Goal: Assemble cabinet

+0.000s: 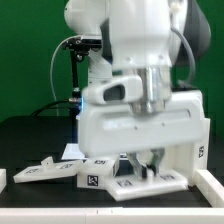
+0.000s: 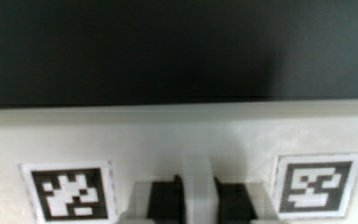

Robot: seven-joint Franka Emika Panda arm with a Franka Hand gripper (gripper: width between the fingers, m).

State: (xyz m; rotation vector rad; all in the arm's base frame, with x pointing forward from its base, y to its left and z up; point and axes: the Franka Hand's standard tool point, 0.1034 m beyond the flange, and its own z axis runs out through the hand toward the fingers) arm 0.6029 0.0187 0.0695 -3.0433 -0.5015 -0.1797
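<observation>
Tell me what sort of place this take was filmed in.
Probably a robotics lab bench: a black table in front of a plain green backdrop, and a robot arm working over a white cabinet part that bears square fiducial tags.

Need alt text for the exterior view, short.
A white robot arm reaches down and grips a white cabinet part bearing black-and-white tags, over a black table. Flat white tagged pieces lie at the exterior view's left.

Arm [image 1: 130, 40] reaches down from above, wrist vertical. Gripper [image 2: 194, 192] points straight down; jaws narrowly spaced, closed on a white part.
</observation>
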